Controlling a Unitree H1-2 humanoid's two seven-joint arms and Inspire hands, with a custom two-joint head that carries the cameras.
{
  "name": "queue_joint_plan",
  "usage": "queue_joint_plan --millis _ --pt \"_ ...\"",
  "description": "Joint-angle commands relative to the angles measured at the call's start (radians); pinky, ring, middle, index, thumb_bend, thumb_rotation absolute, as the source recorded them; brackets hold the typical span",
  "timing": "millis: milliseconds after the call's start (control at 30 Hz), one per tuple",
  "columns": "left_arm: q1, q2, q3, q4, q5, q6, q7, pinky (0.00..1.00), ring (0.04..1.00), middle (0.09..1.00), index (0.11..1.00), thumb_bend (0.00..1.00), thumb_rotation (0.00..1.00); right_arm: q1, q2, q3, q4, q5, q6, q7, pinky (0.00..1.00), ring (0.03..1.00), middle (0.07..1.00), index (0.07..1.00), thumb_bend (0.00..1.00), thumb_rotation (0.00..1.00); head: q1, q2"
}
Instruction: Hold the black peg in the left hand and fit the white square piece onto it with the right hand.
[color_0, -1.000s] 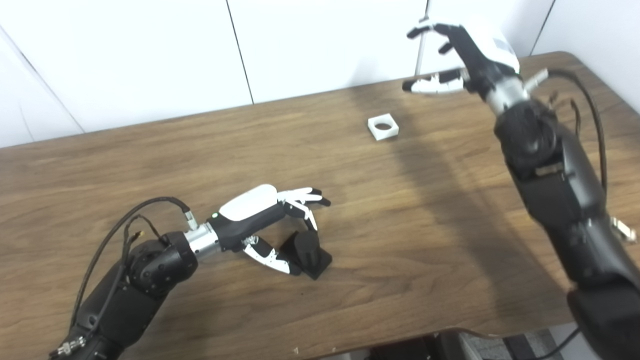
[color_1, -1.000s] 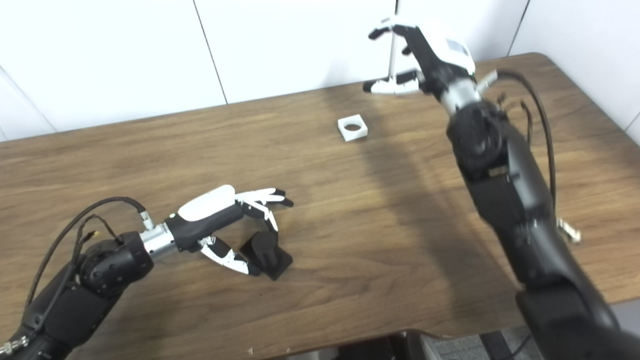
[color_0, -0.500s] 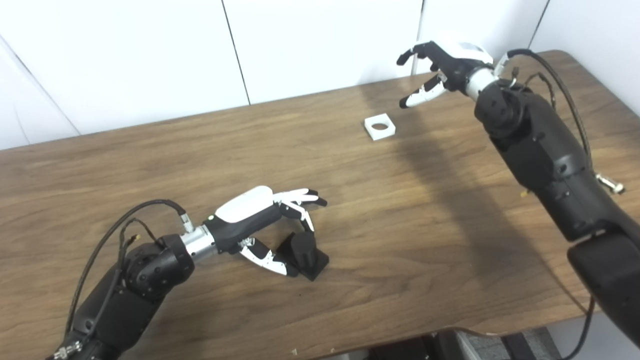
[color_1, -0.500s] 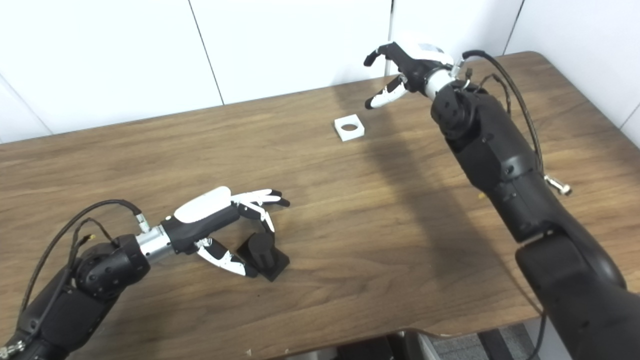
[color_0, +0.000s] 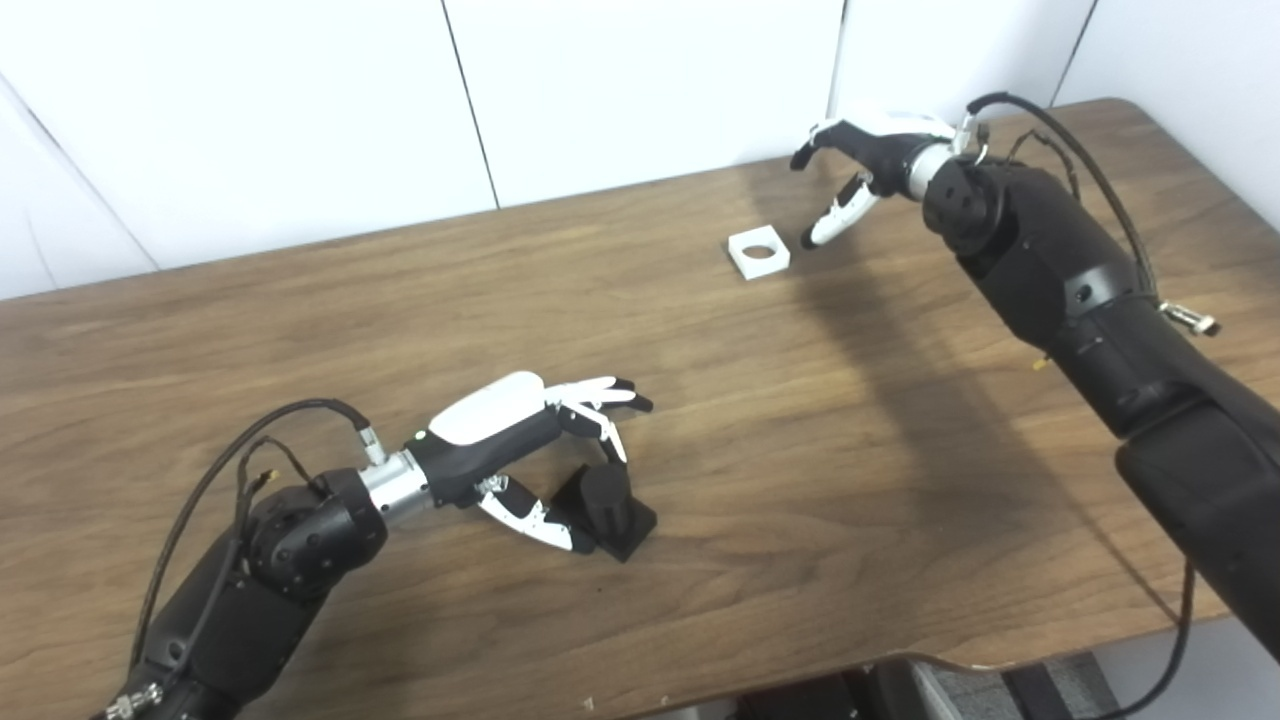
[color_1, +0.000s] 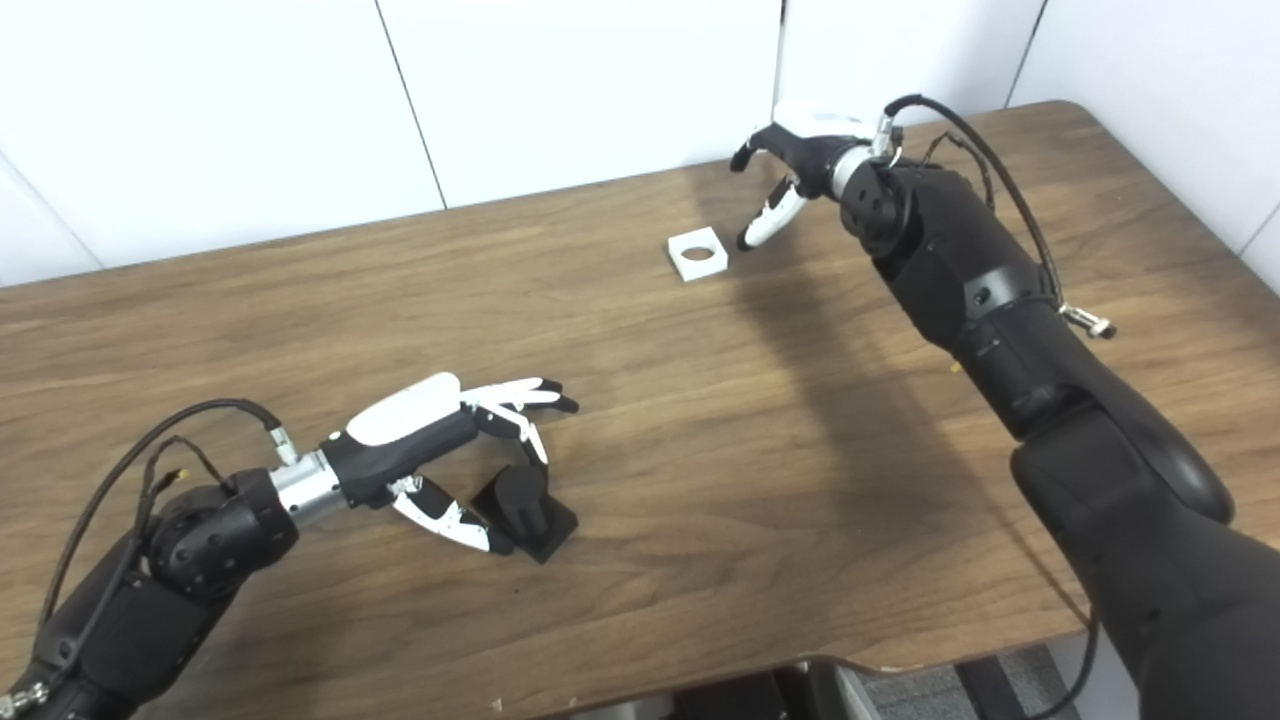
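Over the last second the right hand has dropped from high above the far edge of the table and tipped its fingers downward, so its white thumb tip now hangs just beside the white square piece, on the side nearer that arm. Its fingers are curled but spread apart and hold nothing, so this looks like the final approach to a pickup that has not yet happened. The left hand has not moved: it lies low over the wood, upper fingers stretched out above the black peg and thumb reaching in underneath toward the peg's base, with the index finger and thumb closed on it from both sides. The peg is a short, matte black cylinder rising from a flat square base. The white piece is a small, smooth, flat block with a round hole through it. The table is brown wood-grain laminate with a dull sheen.
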Motion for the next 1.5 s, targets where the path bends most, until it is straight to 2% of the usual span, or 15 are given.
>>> queue_joint_plan --millis 0,133,433,567,767,1200,1467 --pt "0.006 0.027 -0.018 0.036 0.045 0.021 -0.041 0.92 0.963 0.917 0.494 0.52 0.08 -0.067 0.002 -0.006 -0.010 0.022 -0.017 0.018 1.00 0.979 0.966 0.808 0.72 0.23 0.003 0.001" --pt "0.004 0.027 -0.021 0.038 0.051 0.021 -0.035 0.92 0.962 0.914 0.494 0.52 0.08 -0.062 0.015 0.002 0.004 0.037 -0.018 0.043 1.00 0.990 0.975 0.821 0.74 0.21 0.006 0.000" --pt "-0.001 0.030 -0.020 0.045 0.047 0.021 -0.034 0.91 0.965 0.916 0.494 0.52 0.08 -0.065 0.031 0.034 -0.021 0.037 -0.032 0.083 1.00 1.000 0.983 0.827 0.70 0.19 0.010 0.000" --pt "0.000 0.029 -0.021 0.044 0.047 0.021 -0.029 0.90 0.963 0.914 0.494 0.52 0.08 -0.076 0.042 0.054 -0.015 0.032 -0.040 0.088 1.00 0.991 0.981 0.825 0.71 0.20 0.016 0.002" --pt "0.001 0.026 -0.019 0.043 0.045 0.021 -0.031 0.91 0.967 0.917 0.493 0.52 0.08 -0.082 0.060 0.067 0.008 0.030 -0.051 0.075 1.00 0.988 0.978 0.827 0.73 0.21 0.022 0.004" --pt "0.011 0.025 -0.007 0.032 0.049 0.021 -0.039 0.90 0.961 0.915 0.494 0.52 0.08 -0.064 0.067 0.067 -0.010 0.023 -0.044 0.062 1.00 0.978 0.960 0.797 0.71 0.17 0.030 0.012" --pt "0.012 0.030 -0.009 0.031 0.045 0.021 -0.038 0.89 0.960 0.913 0.494 0.52 0.08 -0.058 0.057 0.070 -0.011 0.016 -0.050 0.056 0.93 0.950 0.948 0.786 0.71 0.18 0.029 0.015"
